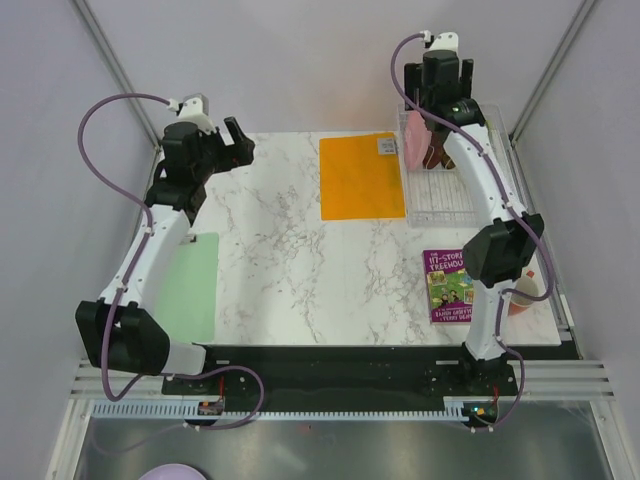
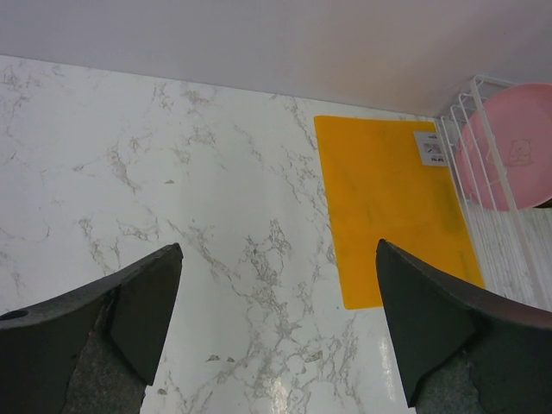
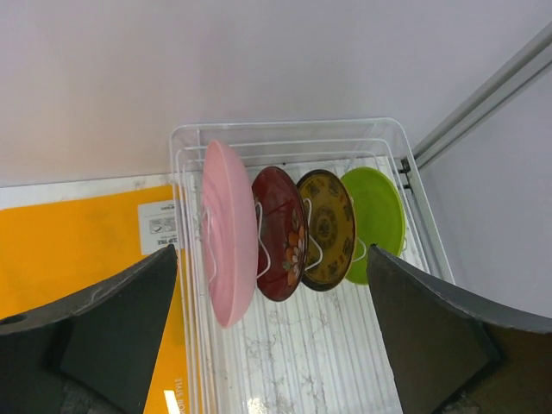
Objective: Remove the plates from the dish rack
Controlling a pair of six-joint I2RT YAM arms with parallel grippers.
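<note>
The clear dish rack [image 1: 440,190] stands at the back right of the table. In the right wrist view, the rack [image 3: 319,354] holds four plates on edge: pink plate [image 3: 228,233], dark red speckled plate [image 3: 278,228], yellow patterned plate [image 3: 328,228], lime green plate [image 3: 379,211]. My right gripper [image 3: 272,254] is open and empty, hanging above the rack's far end [image 1: 447,80]. My left gripper [image 2: 278,259] is open and empty, raised over the back left of the table [image 1: 238,140]. It sees the pink plate [image 2: 509,147] in the rack [image 2: 483,224].
An orange mat [image 1: 360,175] lies just left of the rack and also shows in the left wrist view [image 2: 392,207]. A pale green mat [image 1: 190,285] lies front left. A purple book [image 1: 450,285] lies front right, with a mug [image 1: 525,295] partly hidden behind my right arm. Walls enclose the table.
</note>
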